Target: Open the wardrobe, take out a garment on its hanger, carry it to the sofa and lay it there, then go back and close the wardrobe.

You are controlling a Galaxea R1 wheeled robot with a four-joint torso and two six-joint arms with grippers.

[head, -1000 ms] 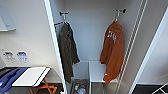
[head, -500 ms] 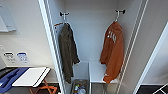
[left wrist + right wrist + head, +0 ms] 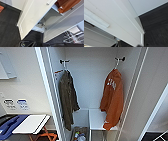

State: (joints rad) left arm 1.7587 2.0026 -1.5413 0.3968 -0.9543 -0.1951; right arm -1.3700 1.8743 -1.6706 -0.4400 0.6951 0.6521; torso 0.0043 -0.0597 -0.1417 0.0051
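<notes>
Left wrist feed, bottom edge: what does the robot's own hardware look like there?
In the left wrist view the arm hardware is black and glossy, a jointed bar along the frame's edge. One round fitting on it bears a pale ring-shaped mark. Its fingers can't be made out. Beyond it are the open wardrobe door and dark floor.

Indoor room, home-like or a mock living space; exact type uncertain. Evidence: white wardrobe (image 3: 140, 84) standing open, orange garment (image 3: 113, 98) and olive-brown jacket (image 3: 67, 100) hung from black-tipped hooks (image 3: 120, 58). Plain white wall with printed labels (image 3: 16, 104). Dark carpet floor (image 3: 8, 26). Small white folding table (image 3: 31, 123) beside the wardrobe.
</notes>
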